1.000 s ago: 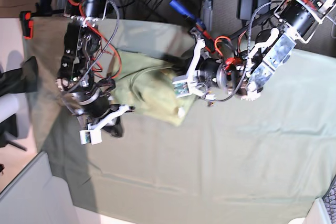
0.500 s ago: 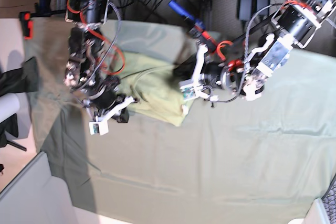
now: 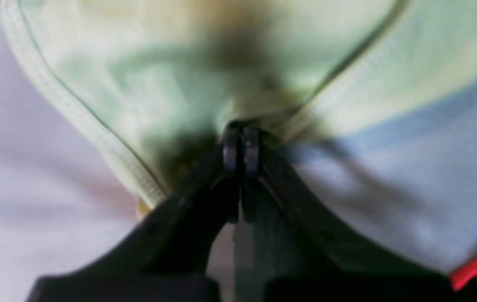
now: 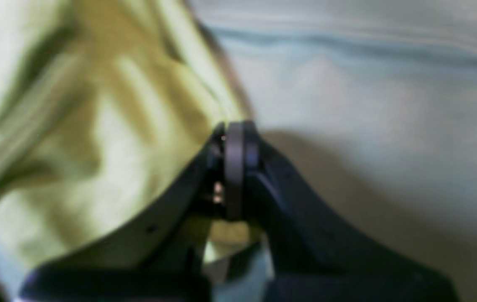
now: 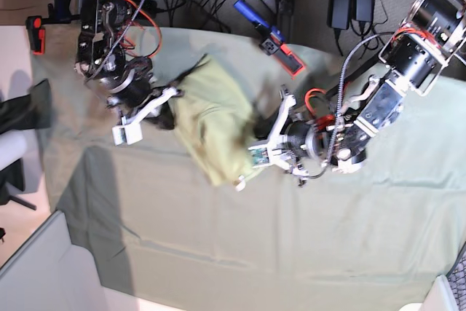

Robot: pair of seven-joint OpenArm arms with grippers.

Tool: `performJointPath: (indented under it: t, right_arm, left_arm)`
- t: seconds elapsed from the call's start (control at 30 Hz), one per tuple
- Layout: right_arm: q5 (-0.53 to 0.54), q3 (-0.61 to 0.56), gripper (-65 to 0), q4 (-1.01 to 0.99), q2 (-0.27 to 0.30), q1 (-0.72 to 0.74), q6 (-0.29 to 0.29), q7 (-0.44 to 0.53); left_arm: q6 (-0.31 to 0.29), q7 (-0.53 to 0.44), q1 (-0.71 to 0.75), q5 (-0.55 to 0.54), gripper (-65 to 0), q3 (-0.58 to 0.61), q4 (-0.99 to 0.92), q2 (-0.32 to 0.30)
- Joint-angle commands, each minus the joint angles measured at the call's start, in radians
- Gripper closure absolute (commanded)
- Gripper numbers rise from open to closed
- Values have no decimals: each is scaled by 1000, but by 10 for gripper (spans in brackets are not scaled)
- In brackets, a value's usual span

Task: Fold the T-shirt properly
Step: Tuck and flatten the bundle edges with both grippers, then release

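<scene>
- Pale yellow-green T-shirt (image 5: pixel 218 125) near mid-frame in base view, on grey-green table cloth (image 5: pixel 218 253), bunched and creased, not lying flat
- Left gripper (image 3: pixel 240 136) at the shirt's 4 to 5 o'clock, jaws pinching a gathered bit of the fabric
- Stitched hems showing in left wrist view, one running off toward 10 o'clock from the tips, another toward 1 to 2 o'clock
- Right gripper (image 4: pixel 234 132) at the shirt's 9 o'clock, jaws closed on its edge; folds spread toward 10 o'clock in right wrist view, bare cloth toward 3
- Blue, black and red tool (image 5: pixel 269 38) at 1 o'clock from the shirt, apart from it
- Black power adapters (image 5: pixel 350 1) at 2 o'clock, farther out
- Small red-and-black item (image 5: pixel 36 34) at 10 o'clock, well apart
</scene>
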Motion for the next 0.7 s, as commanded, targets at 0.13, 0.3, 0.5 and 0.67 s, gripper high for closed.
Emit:
performJointPath:
  t: [0.13,0.3,0.5,0.67]
  right_arm:
    - [72,3,0,78,-19,-40,35,-21]
    - [77,3,0,90,-86,-73,36,-21]
    - [80,3,0,90,-166,-89,56,-24]
    - [76,14,0,114,-166,-88,56,-29]
  left_arm:
    - [24,-29,-75,-7,0,-8,-22,3]
    - [45,-42,-117,-7,0,-8,-73,6]
    - [58,-63,-145,21,0,-8,-105,5]
    - [105,-26,-162,53,0,-9,-105,2]
